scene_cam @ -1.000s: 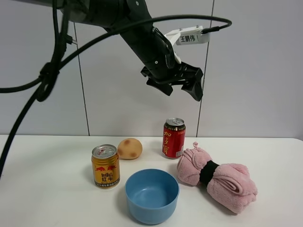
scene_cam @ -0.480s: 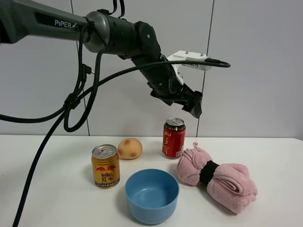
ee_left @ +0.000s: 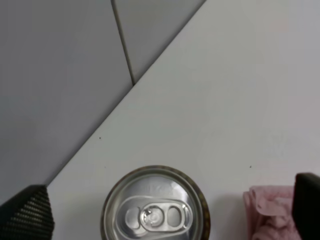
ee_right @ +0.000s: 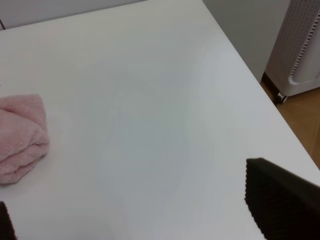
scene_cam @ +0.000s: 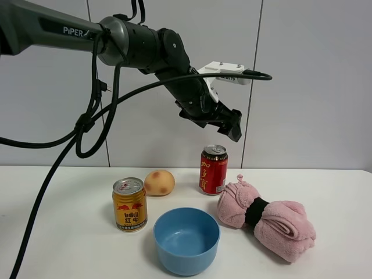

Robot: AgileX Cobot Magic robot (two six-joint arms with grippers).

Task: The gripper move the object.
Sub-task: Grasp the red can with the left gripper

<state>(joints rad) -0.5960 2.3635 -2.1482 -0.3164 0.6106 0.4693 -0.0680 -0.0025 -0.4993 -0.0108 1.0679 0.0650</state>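
The red can (scene_cam: 214,170) with yellow characters and a silver pull-tab lid stands upright at the back of the white table (scene_cam: 70,232). My left gripper (scene_cam: 224,122) hangs in the air right above it, clear of the lid, with its jaws apart and empty. In the left wrist view the can's lid (ee_left: 155,212) lies between the two black fingertips (ee_left: 27,215), far below them. My right gripper (ee_right: 142,212) is open and empty over a bare part of the table near its edge; it does not show in the exterior view.
A gold Red Bull can (scene_cam: 129,204), a potato (scene_cam: 159,182), a blue bowl (scene_cam: 186,239) and a rolled pink towel (scene_cam: 266,218) with a black band stand around the red can. The wall is close behind. A white appliance (ee_right: 302,47) stands beyond the table edge.
The left arm has swung back and down and shifted slightly left. Its gripper now points down over the red can. Nothing on the table has moved.
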